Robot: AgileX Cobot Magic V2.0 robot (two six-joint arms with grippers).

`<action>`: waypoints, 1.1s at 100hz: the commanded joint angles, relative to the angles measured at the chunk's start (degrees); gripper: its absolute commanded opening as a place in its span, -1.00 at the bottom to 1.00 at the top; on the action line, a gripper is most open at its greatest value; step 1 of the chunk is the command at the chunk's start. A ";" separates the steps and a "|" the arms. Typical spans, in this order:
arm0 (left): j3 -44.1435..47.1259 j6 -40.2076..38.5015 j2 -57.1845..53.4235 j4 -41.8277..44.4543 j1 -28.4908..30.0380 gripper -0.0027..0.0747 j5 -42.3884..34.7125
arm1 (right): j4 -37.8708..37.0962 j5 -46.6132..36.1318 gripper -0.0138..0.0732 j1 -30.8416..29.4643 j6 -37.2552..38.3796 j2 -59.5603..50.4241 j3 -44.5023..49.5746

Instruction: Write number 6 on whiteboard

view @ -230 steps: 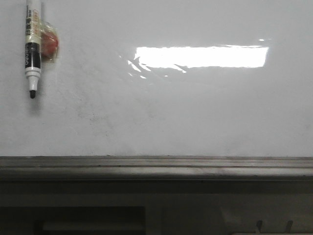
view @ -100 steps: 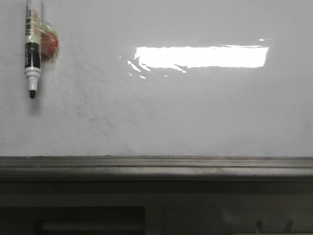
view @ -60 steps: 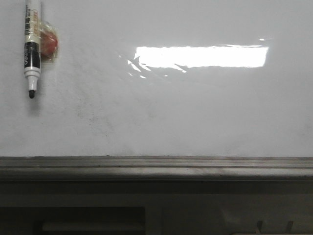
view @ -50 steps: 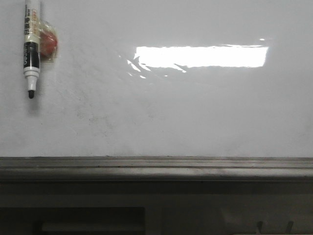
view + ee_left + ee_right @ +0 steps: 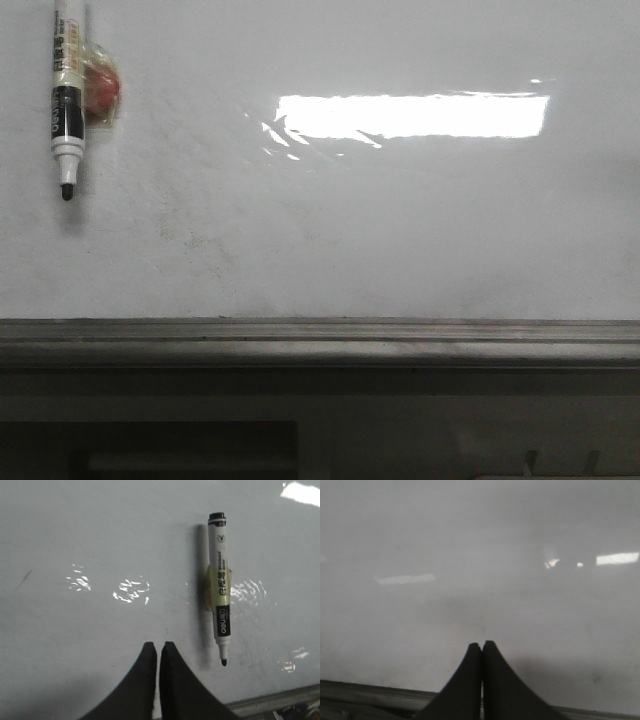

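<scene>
The whiteboard (image 5: 400, 230) fills the front view, glossy white and faintly smudged, with a grey rail (image 5: 320, 340) along its lower edge. No number 6 shows on it. A marker pen (image 5: 66, 100) hangs tip down at the board's upper left, taped over a red magnet (image 5: 102, 88). In the left wrist view my left gripper (image 5: 158, 645) is shut and empty, a short way beside the pen (image 5: 221, 595), whose tip (image 5: 224, 662) is bare. In the right wrist view my right gripper (image 5: 481, 644) is shut and empty, facing bare board (image 5: 480, 570). Neither gripper shows in the front view.
A bright rectangular light reflection (image 5: 412, 115) lies on the board's upper middle. Yellowish tape (image 5: 219, 586) wraps the pen's middle. Below the rail a dark shelf or drawer front (image 5: 190, 450) runs along the bottom of the front view.
</scene>
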 commanded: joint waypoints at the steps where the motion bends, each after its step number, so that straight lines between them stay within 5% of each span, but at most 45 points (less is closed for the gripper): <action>1: -3.30 6.62 3.73 -5.59 0.12 -0.96 0.23 | 0.32 -0.36 -0.79 -0.33 -3.08 2.88 -3.96; 8: -3.30 13.85 5.50 -12.88 0.12 -0.82 0.86 | 0.43 1.29 -0.61 -0.33 -3.91 4.01 -4.88; 23: -3.30 20.92 9.72 -24.70 0.12 -0.23 1.19 | 1.24 1.40 0.25 -0.33 -3.91 4.79 -5.35; 30: -3.30 24.14 12.01 -28.22 0.12 0.02 1.66 | 1.98 0.93 0.48 -0.33 -3.91 4.79 -5.42; 38: -3.30 28.75 15.07 -32.41 0.12 0.19 2.99 | 2.76 0.67 0.48 -0.33 -3.91 4.79 -5.42; 70: -3.30 41.45 26.27 -45.11 -1.91 0.19 5.73 | 3.36 0.04 0.44 -0.33 -3.91 4.79 -5.42; 110: -4.10 46.71 31.90 -48.54 -9.86 0.05 -5.73 | 3.36 -1.19 0.44 -0.33 -3.91 4.79 -5.42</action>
